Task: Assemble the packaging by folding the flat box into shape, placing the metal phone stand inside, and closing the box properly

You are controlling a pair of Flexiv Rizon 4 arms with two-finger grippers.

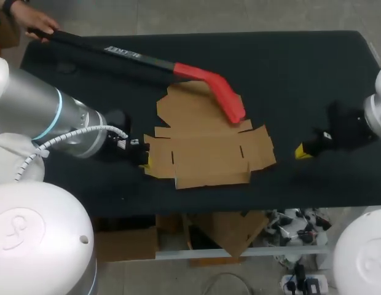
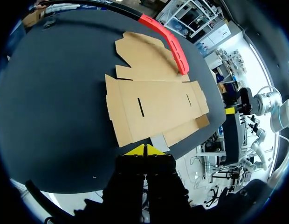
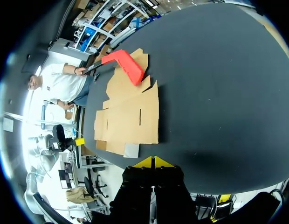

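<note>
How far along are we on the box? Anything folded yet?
Nothing looks done: the cardboard box lies fully flat on the table, with no flap raised. In hand: the left gripper sits shut at the box's left edge, and the right gripper is shut, well apart from the box. A person's red-tipped stick lies over the far flap. Left: folding, putting in the stand (not in view), and closing.
</note>
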